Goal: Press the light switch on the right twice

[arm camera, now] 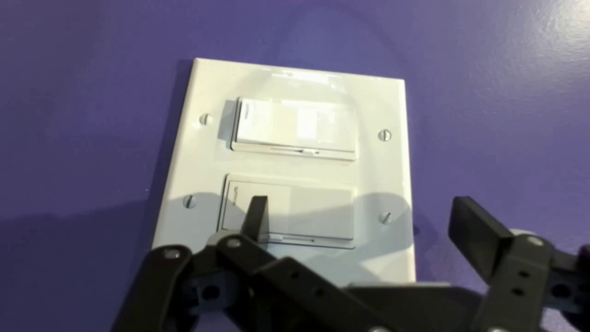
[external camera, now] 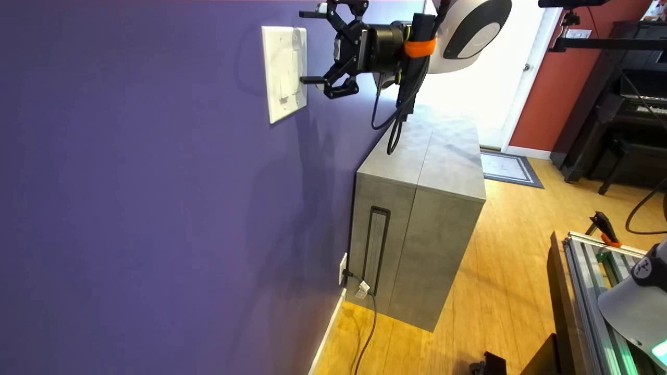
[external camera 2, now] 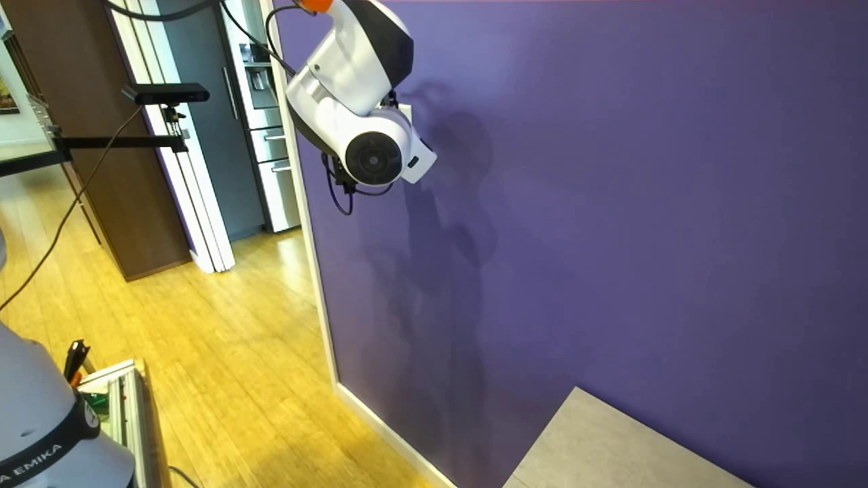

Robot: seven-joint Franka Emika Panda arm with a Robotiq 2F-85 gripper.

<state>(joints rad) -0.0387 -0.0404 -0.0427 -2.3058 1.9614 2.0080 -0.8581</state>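
"Light switch (external camera: 296,67): where is it?"

"In an exterior view, it is the right-hand one of the pair in the white wall plate (external camera: 272,78), mounted on the purple wall (external camera: 156,198). Gripper (external camera: 304,47) faces the plate, fingers (external camera: 312,80) spread wide, the lower one near the switch. A grey cabinet (external camera: 427,229) stands along the wall."

"Position of the arm (external camera 2: 339,115)?"

"In an exterior view, it stands before the wall, hiding the switch and the gripper's fingers."

"Wrist view?"

"Switch is the lower of the pair, with its brightly lit twin (arm camera: 295,124) above. Shadow (arm camera: 318,223) falls across the switch. The finger at left overlaps the switch near its left end; the opposite finger lies past the plate's edge, over the wall."

"Gripper condition?"

"Released; fingers well apart. Whether either touches the plate, I cannot tell."
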